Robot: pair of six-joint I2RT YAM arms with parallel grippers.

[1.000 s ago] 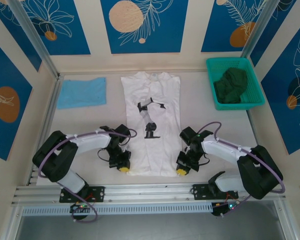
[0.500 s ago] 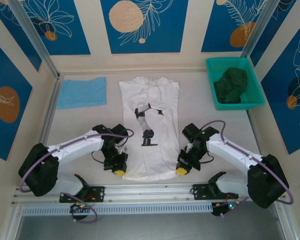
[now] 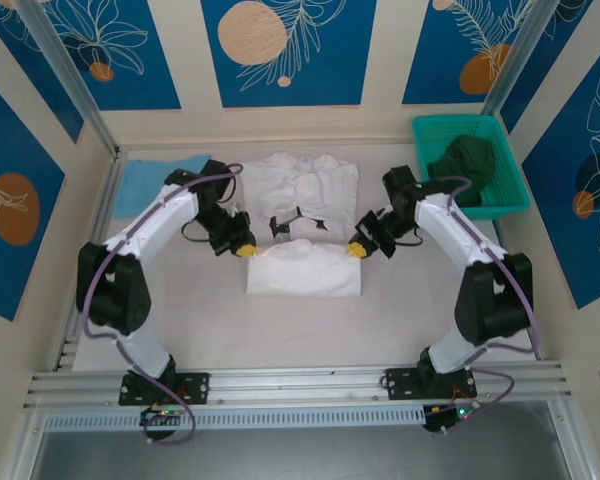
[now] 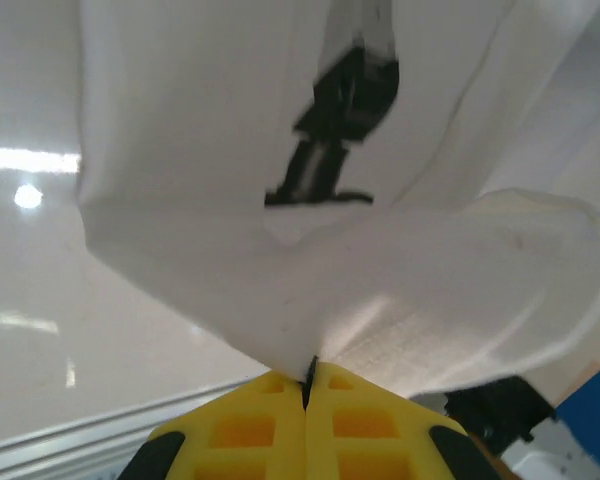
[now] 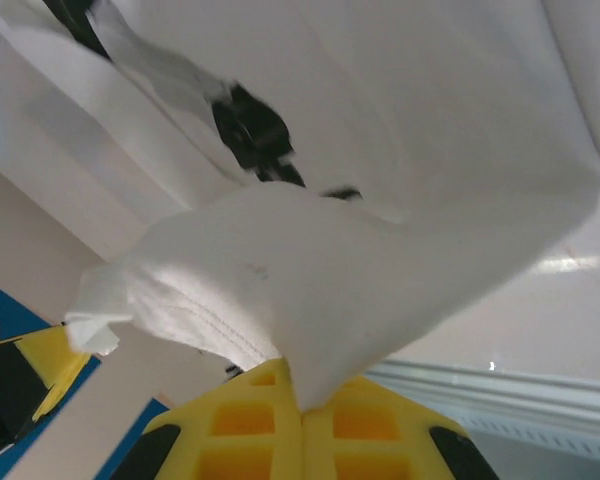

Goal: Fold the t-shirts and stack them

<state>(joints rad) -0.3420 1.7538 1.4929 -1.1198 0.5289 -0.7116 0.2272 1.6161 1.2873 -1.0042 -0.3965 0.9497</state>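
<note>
Two hem corners of the white shirt (image 3: 305, 185), left of the basket (image 3: 468, 121), are clamped in your left fingers (image 4: 235, 440) and right fingers (image 5: 245, 442). Risk: uneven travel skews the fold.

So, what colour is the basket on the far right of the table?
The basket is teal green, best seen in the top view.

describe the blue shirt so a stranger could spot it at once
Look to the far left corner of the table. Lying flat there, left of the white t-shirt, is the light-blue t-shirt. It is the only plain blue cloth: the white one bears black prints, the green cloth sits in a basket.
</note>
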